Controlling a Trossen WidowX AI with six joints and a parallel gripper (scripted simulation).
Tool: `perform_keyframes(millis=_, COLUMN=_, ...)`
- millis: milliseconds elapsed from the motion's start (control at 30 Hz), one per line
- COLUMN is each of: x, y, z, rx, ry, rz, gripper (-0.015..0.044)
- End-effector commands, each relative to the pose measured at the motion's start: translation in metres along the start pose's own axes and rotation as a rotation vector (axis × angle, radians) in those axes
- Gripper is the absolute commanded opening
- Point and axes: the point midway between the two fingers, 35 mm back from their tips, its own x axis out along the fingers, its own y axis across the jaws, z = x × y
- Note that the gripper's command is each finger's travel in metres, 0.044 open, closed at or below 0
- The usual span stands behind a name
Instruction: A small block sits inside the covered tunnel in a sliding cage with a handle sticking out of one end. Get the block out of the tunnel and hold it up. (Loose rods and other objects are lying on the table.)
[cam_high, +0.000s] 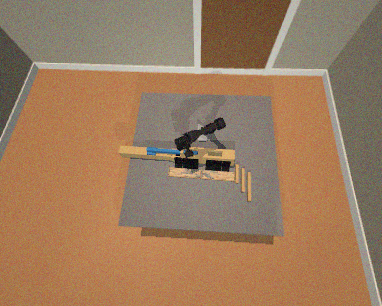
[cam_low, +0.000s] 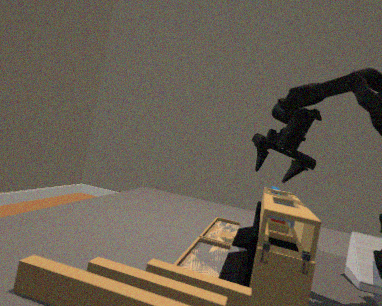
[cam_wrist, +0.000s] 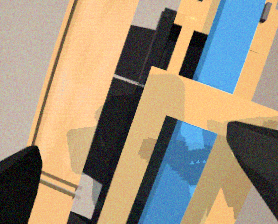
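Note:
The wooden tunnel (cam_high: 229, 156) (cam_low: 292, 212) (cam_wrist: 162, 90) has windows in its top. A blue handle (cam_high: 162, 151) (cam_low: 275, 189) (cam_wrist: 227, 45) sticks out of its left end in the top view and lies along a wooden channel (cam_high: 131, 151). Blue also shows through a top window in the wrist view. Something small and red (cam_low: 277, 221) shows inside the tunnel through its open end; I cannot tell whether it is the block. My gripper (cam_high: 188, 153) (cam_low: 271, 175) (cam_wrist: 133, 137) is open and empty, pointing down above the tunnel, its fingers wide apart.
Black panels (cam_high: 186, 163) (cam_low: 235, 265) stand along the tunnel's side, beside a framed, light wooden piece (cam_high: 200, 174) (cam_wrist: 82, 85). Three loose rods (cam_high: 249, 186) (cam_low: 100, 285) lie past the tunnel's right end in the top view. A white object (cam_low: 364, 262) is at the right in the exterior view.

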Motion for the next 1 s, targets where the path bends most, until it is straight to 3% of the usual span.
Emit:
perform_keyframes(millis=0, x=0.012, y=-0.025, z=0.03, rx=0.179, ry=-0.025, rz=-0.063, gripper=0.044)
perform_keyframes(millis=200, x=0.043, y=-0.064, z=0.056, rx=0.402, ry=0.017, rz=-0.101, gripper=0.044)
perform_keyframes(millis=967, x=0.069, y=-0.069, z=0.049, rx=0.402, ry=0.018, rz=-0.101, gripper=0.044)
